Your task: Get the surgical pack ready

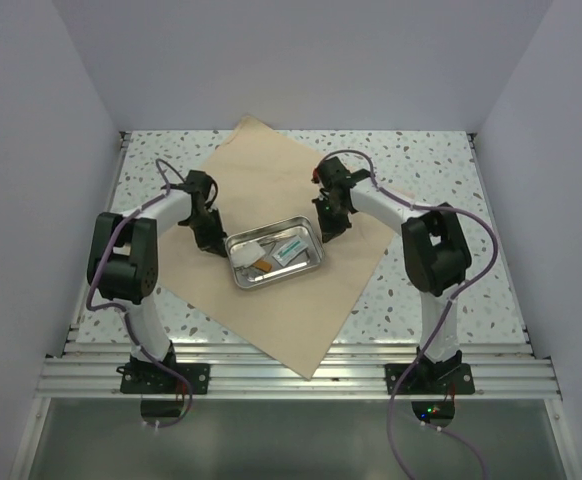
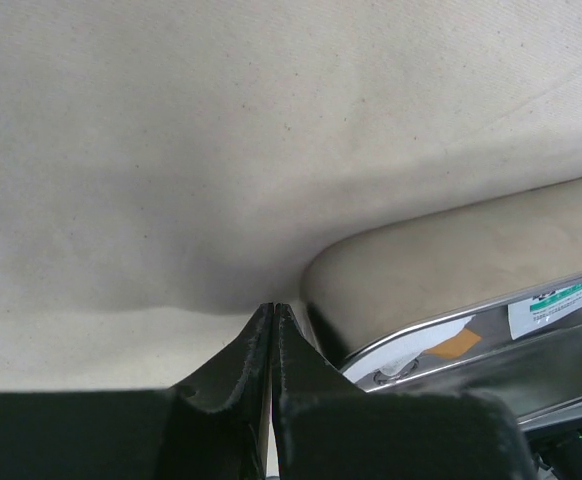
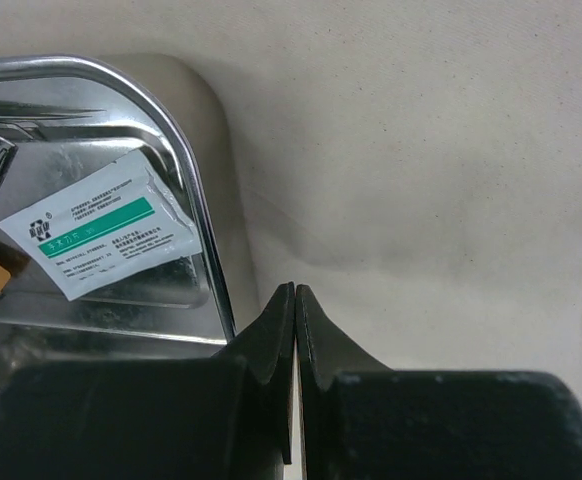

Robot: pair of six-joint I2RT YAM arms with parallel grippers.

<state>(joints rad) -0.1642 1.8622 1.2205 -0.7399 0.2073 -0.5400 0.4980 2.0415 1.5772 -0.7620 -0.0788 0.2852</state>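
The tan sheet (image 1: 271,170) lies flat as a diamond on the speckled table. The steel tray (image 1: 283,276) stands on its middle. In it lie a white gauze square (image 1: 249,252), a white packet with a green stripe (image 1: 293,249) and a small orange piece (image 1: 263,264). I can partly make out the scissors. My left gripper (image 1: 216,248) is shut, tips down on the sheet at the tray's left end. My right gripper (image 1: 323,232) is shut, tips on the sheet at the tray's right end. In the wrist views the sheet (image 2: 271,120) (image 3: 421,150) lies smooth at both grippers (image 2: 273,308) (image 3: 295,290).
The tray's outer wall (image 2: 471,250) is just right of the left tips. Its rim (image 3: 186,180) is just left of the right tips, with the packet (image 3: 96,232) inside. White walls close in the table on three sides. The sheet's near corner overhangs the metal rails.
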